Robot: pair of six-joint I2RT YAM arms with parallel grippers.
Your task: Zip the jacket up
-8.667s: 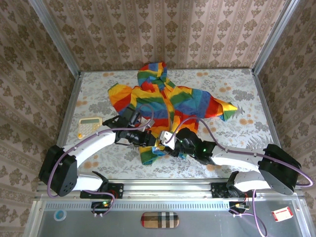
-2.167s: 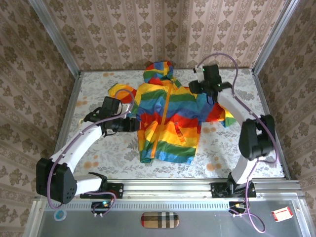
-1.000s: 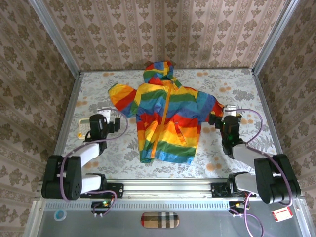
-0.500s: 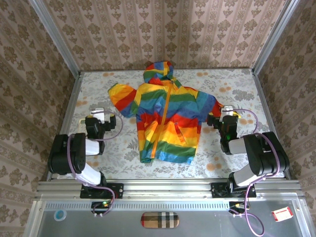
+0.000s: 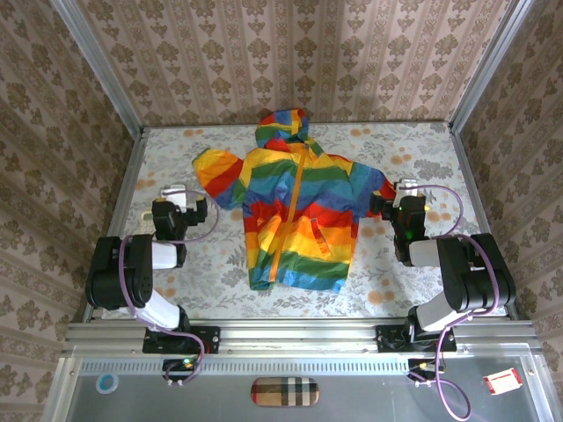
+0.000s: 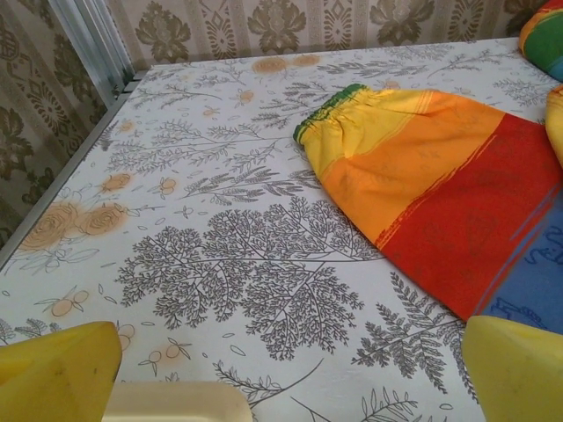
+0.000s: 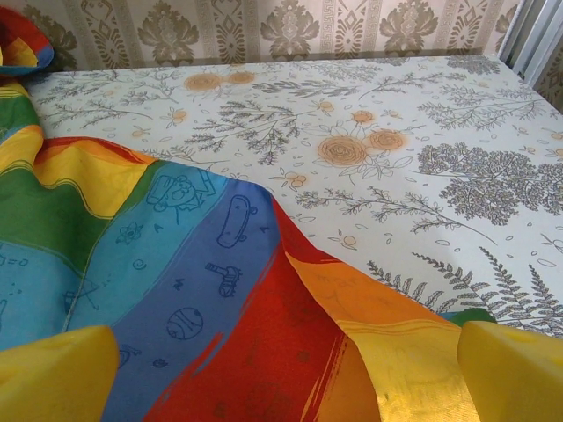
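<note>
The jacket (image 5: 299,220) lies flat and face up in the middle of the table, hood toward the far wall. Its orange zipper (image 5: 291,207) runs as one closed line down the front. My left gripper (image 5: 175,197) sits left of the jacket, open, its yellow fingertips (image 6: 54,369) wide apart over bare tablecloth; the jacket's sleeve (image 6: 440,176) lies just ahead to the right. My right gripper (image 5: 406,193) is at the jacket's other sleeve (image 7: 229,264), open, with the fabric lying loose between its fingertips (image 7: 515,369) and not pinched.
A cream calculator (image 5: 143,216) lies by the left arm; its edge (image 6: 171,403) shows under the left fingers. A metal rail (image 6: 92,44) and papered walls bound the table. Bare flowered cloth lies right of the sleeve (image 7: 422,149).
Both arms have folded back toward their bases, with the grippers moving from the jacket's hem out to its sleeves. The jacket was bunched up and now lies spread out flat. Both grippers have opened.
</note>
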